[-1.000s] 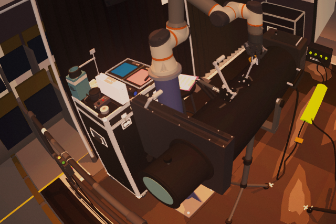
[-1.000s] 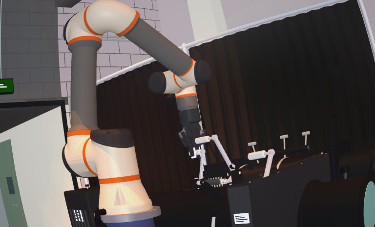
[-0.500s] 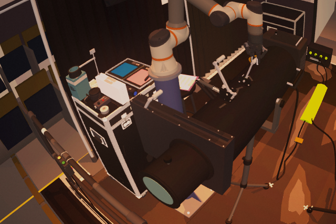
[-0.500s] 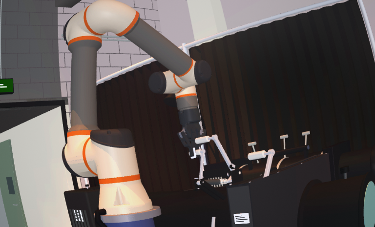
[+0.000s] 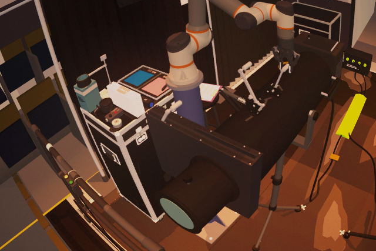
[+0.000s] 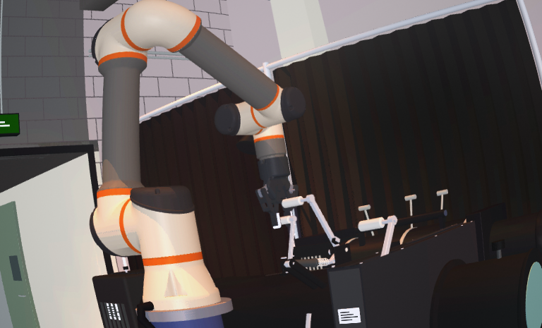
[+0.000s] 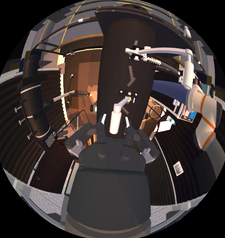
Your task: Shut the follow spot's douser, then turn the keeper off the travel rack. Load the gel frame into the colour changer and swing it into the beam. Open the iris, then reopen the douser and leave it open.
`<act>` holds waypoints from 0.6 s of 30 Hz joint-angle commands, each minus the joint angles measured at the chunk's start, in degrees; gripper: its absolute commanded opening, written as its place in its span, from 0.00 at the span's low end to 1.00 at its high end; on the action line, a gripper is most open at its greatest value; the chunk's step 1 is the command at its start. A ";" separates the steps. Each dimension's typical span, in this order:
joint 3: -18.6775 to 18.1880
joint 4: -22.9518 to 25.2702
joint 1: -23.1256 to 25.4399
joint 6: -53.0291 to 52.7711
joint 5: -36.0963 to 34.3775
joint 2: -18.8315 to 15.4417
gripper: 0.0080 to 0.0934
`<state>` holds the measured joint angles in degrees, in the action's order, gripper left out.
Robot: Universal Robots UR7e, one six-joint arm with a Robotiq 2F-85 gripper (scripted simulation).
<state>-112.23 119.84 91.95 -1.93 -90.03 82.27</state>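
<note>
The douser lever's white handle (image 7: 115,120) lies between the fingers of my gripper (image 7: 114,122), near the rear of the follow spot's black barrel (image 5: 273,111). The gripper (image 5: 285,65) is open and holds nothing. The lever's thin arm (image 5: 278,78) slants down to its pivot on top of the barrel. A second, taller white lever (image 5: 247,85) stands further forward along the barrel. The gel frames, one blue (image 5: 138,78) and one pink (image 5: 155,86), lie in the travel rack on the flight case behind the arm's base. The keeper is too small to make out.
The flight case (image 5: 127,139) left of the spot carries a white box, a teal canister and small gear. The colour changer housing (image 5: 203,154) sits across the front of the barrel above the lens (image 5: 177,213). A yellow cable ramp (image 5: 351,116) and cables lie on the floor to the right.
</note>
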 commanded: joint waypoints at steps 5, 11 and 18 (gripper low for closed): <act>0.05 -0.03 0.00 0.00 0.00 0.06 0.47; 1.30 -2.24 0.00 0.00 0.00 1.08 0.47; 4.33 -7.25 0.00 0.00 0.00 3.05 0.47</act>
<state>-107.84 112.48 91.96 -1.93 -90.03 85.35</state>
